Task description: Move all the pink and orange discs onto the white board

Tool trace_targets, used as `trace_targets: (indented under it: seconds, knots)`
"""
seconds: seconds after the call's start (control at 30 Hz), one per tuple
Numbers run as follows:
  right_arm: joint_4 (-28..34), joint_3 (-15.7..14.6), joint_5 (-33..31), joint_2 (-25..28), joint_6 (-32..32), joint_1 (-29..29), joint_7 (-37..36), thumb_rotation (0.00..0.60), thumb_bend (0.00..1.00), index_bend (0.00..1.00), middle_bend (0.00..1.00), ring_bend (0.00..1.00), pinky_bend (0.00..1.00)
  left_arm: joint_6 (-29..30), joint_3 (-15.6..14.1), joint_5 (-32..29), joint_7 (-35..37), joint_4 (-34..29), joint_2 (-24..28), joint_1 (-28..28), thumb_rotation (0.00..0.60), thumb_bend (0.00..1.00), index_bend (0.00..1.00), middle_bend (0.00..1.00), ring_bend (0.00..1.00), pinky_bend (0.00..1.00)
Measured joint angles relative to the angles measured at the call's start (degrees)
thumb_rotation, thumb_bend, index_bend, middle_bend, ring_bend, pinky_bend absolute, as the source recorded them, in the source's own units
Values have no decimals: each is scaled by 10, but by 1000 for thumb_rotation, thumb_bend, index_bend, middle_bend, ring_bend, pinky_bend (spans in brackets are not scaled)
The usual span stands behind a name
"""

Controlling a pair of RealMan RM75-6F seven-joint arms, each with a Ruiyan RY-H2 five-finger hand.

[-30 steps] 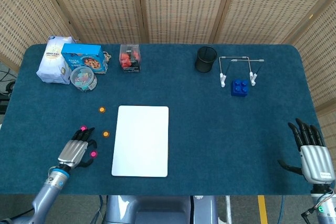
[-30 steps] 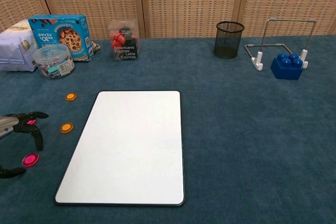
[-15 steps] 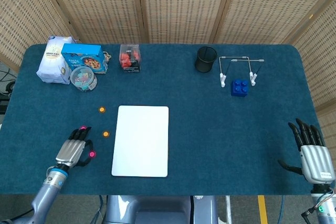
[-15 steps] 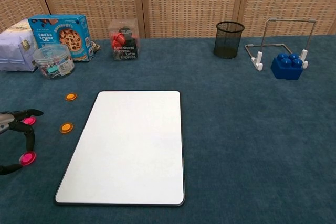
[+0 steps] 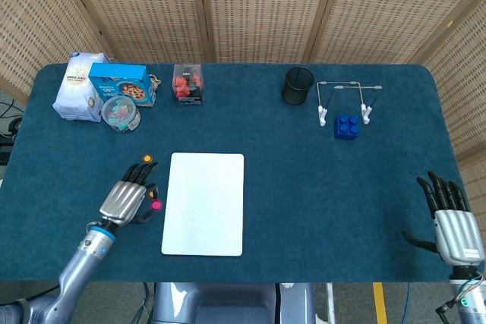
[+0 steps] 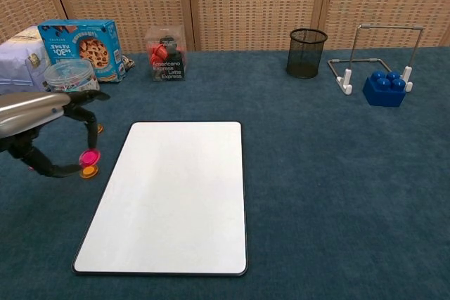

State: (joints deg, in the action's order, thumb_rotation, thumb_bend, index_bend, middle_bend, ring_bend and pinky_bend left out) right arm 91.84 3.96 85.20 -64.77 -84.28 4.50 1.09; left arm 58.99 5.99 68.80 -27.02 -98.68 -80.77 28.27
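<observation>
Left hand [image 5: 127, 202] moved up toward white board [image 5: 203, 202], pinching pink disc [image 6: 89, 157] at fingertips; right hand [image 5: 456, 227] idle, fingers spread.

Bare white board [image 6: 172, 194] lies just beside the robot hand [image 6: 49, 128].

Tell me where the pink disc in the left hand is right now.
The pink disc is pinched in the left hand, at the left of the chest view, just above an orange disc and left of the white board.
</observation>
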Motion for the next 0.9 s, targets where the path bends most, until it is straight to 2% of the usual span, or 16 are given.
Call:
trace_targets:
  seconds: [0.13,0.27,0.37,0.53,0.57,0.67,0.73,0.83,0.9]
  knots:
    - [1,1,-4,0,2,0,-1,600,0,0,0,0,0,-22,16,-41,-53,-11,-18,38,600,347,552,0,0,0]
    - [3,1,-9,3,9,2,-1,600,0,0,0,0,0,-47,20,-88,-86,-12,-39,70,600,341,552,0,0,0]
    - [4,1,-10,3,11,2,1,600,0,0,0,0,0,-64,13,-109,-95,-12,-53,88,600,337,552,0,0,0]
    - [6,1,-12,5,14,3,2,600,0,0,0,0,0,-84,-8,-104,-79,-13,-52,99,600,307,545,0,0,0]
    - [6,1,-12,5,14,3,3,600,0,0,0,0,0,-86,-12,-102,-77,-13,-50,101,600,283,508,0,0,0]
    - [7,1,-13,5,14,3,3,600,0,0,0,0,0,-86,-23,-101,-79,-14,-47,104,600,126,331,0,0,0]
    - [7,1,-12,5,13,3,3,600,0,0,0,0,0,-80,-27,-102,-78,-15,-46,105,600,47,282,0,0,0]
    - [6,0,-11,5,11,2,2,600,0,0,0,0,0,-72,-28,-97,-66,-13,-44,103,600,56,269,0,0,0]
    - [6,1,-11,5,11,2,1,600,0,0,0,0,0,-64,-29,-89,-53,-8,-42,99,600,115,275,0,0,0]
